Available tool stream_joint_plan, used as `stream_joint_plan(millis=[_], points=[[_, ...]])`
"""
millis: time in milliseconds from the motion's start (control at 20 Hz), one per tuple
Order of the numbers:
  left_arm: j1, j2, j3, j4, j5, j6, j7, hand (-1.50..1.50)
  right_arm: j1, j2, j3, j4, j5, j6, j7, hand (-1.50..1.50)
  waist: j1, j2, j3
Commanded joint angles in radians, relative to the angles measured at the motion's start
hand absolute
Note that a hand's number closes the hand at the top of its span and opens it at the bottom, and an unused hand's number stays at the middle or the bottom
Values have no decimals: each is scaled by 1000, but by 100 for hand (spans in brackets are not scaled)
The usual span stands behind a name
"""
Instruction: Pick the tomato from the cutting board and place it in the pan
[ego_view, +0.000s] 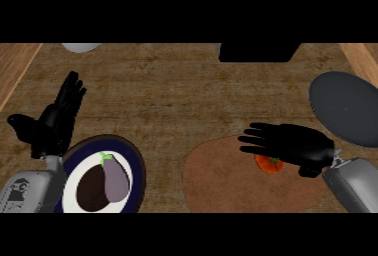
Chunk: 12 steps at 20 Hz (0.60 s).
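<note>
A red tomato (269, 164) lies on the round brown cutting board (221, 180) at the lower middle right. My right hand (295, 142) hovers right over it, fingers stretched out to the left, and hides the tomato's upper part. The dark grey pan (345, 107) sits at the right edge, beyond the board. My left hand (57, 117) rests open at the left, fingers pointing up, holding nothing.
A white plate with a dark blue rim (136, 172) at the lower left holds a purple eggplant (114, 178). A black object (258, 52) stands at the top middle, a pale round thing (81, 47) at the top left. Wooden edges run along both sides.
</note>
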Motion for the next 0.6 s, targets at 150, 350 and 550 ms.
stream_joint_plan(millis=[150,350,550], points=[[-38,-46,4,29,-38,3,4,0,-8,91,-2,80,132,-30,-2,-150,-1,1,0],[-33,-21,42,86,-29,-48,-49,0,-37,143,3,200,188,-75,-16,-150,1,2,0],[29,-77,-16,-18,-85,24,-13,0,-31,102,30,160,181,-73,-142,150,4,0,0]])
